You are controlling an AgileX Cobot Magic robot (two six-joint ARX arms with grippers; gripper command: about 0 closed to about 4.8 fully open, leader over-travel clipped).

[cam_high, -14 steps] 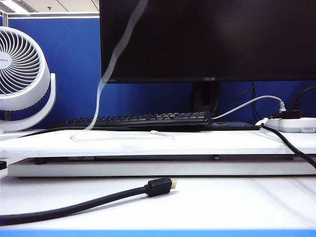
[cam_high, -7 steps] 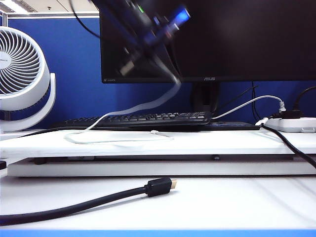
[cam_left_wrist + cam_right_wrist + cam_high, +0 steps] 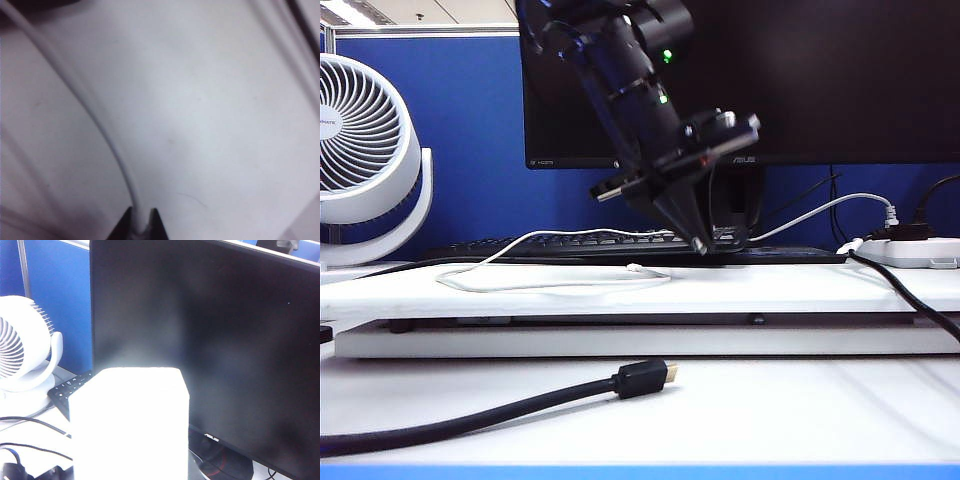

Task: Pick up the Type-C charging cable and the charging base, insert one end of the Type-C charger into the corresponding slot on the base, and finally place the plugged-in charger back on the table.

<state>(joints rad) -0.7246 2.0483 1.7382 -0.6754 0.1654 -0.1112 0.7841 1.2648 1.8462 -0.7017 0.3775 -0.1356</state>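
The Type-C charging cable [image 3: 550,236] is a thin white cord. It loops over the raised platform [image 3: 770,290] of the table, with one small plug [image 3: 633,268] lying there. My left gripper [image 3: 696,241] points down just above the keyboard's edge, shut on the cable. In the left wrist view the cable [image 3: 90,107] runs straight into the pinched black tips of that gripper [image 3: 141,226]. The charging base [image 3: 130,425], a white glossy box, fills the near part of the right wrist view, held up before the monitor. My right gripper's fingers are hidden behind it, and that gripper is outside the exterior view.
A thick black cable with a gold-tipped plug [image 3: 642,379] lies on the front of the table. A black keyboard [image 3: 570,243] and monitor [image 3: 820,80] stand behind the platform. A white fan [image 3: 365,160] is at the left, a power strip [image 3: 910,250] with cords at the right.
My left arm has swung down into the exterior view with the cable. The cable, first hanging from above, now drapes low over the keyboard and platform.
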